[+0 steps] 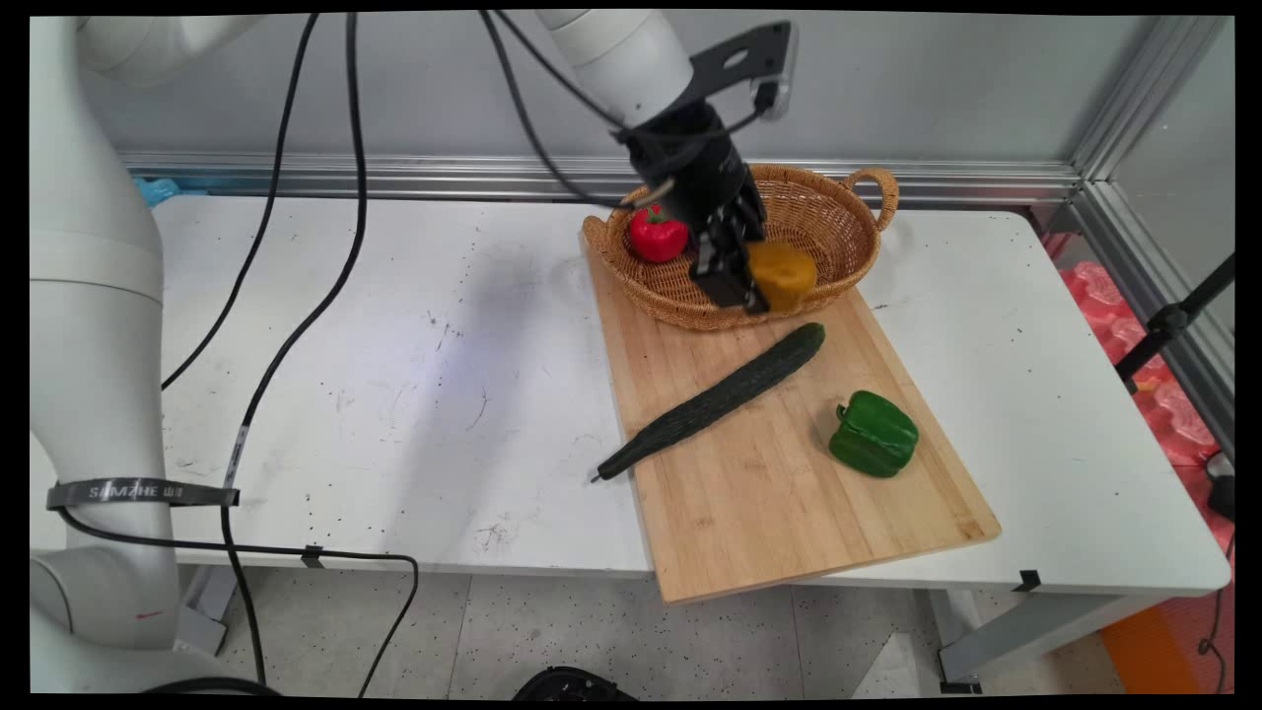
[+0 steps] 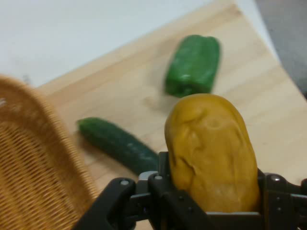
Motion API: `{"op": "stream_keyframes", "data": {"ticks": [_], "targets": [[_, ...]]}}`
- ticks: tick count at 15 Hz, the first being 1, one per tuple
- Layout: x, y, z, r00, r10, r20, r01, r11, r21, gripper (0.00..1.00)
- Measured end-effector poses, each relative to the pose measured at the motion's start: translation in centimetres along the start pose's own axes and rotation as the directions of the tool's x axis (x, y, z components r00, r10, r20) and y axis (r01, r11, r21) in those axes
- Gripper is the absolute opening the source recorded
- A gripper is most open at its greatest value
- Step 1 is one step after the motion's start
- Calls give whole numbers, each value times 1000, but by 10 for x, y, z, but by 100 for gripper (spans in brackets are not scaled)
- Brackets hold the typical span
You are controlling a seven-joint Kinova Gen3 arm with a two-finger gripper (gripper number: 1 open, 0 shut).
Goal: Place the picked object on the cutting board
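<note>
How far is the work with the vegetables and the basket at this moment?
The red bell pepper already lies in the woven wicker basket. The black claw holds the yellow-orange pepper above the basket's near rim. The dark green cucumber and green bell pepper lie on the wooden cutting board.

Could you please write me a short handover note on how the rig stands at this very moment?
Gripper: the black two-finger gripper is shut on the yellow-orange bell pepper, holding it at the near rim of the woven wicker basket.

Things: a red bell pepper lies inside the basket, on its left side. The basket stands at the far end of the light wooden cutting board. A long dark green cucumber lies diagonally across the board, and a green bell pepper lies to its right, apart from it.

Rest: the board rests on the white table.
</note>
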Motion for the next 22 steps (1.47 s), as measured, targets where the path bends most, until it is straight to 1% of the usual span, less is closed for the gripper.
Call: {"op": "stream_keyframes", "data": {"ticks": [2,4,9,11,16,19,22], "targets": [[0,13,6,998,59,1,-58,998,-29,0],[-1,22,14,995,102,2,-101,994,-50,0],[-4,43,53,973,229,4,-227,968,-106,0],[-6,49,70,965,262,8,-259,958,-124,0],[-14,58,116,953,302,22,-295,942,-159,0],[-20,60,139,951,306,29,-297,939,-173,0],[-25,60,153,952,305,29,-295,938,-181,0]]}}
